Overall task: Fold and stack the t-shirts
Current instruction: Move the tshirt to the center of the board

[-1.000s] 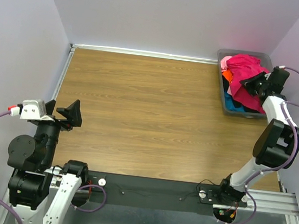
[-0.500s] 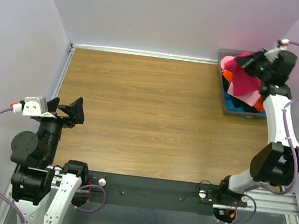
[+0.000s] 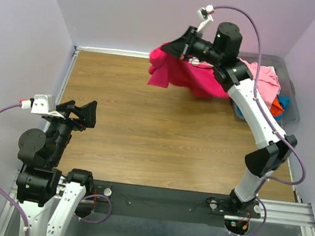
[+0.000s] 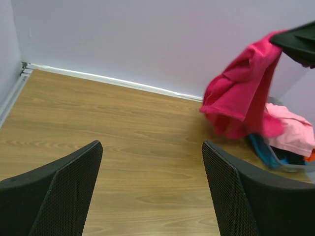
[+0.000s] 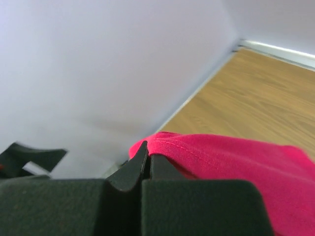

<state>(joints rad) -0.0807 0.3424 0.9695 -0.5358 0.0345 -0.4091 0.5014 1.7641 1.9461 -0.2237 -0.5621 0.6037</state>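
Observation:
The bright crimson t-shirt [image 3: 181, 75] hangs in the air over the back middle of the table, bunched and trailing toward the bin. My right gripper [image 3: 178, 48] is shut on its top edge; in the right wrist view the closed jaws [image 5: 146, 148] pinch a hemmed fold of the red cloth [image 5: 236, 157]. The left wrist view shows the same shirt [image 4: 241, 93] dangling at the far right. A light pink t-shirt [image 3: 263, 79] lies on top of the pile in the bin, with blue [image 3: 283, 102] and orange cloth beneath it. My left gripper [image 3: 82, 114] is open at the near left, nothing between its fingers [image 4: 150, 145].
The grey plastic bin [image 3: 291, 94] stands at the back right corner against the walls. The wooden table [image 3: 144, 133] is bounded by purple walls at the back and on both sides. The black mounting rail runs along the near edge.
My right arm has swung up and left out of the bin, pulling the crimson t-shirt over the back middle of the table. The pink shirt is now uncovered. The left arm has barely shifted.

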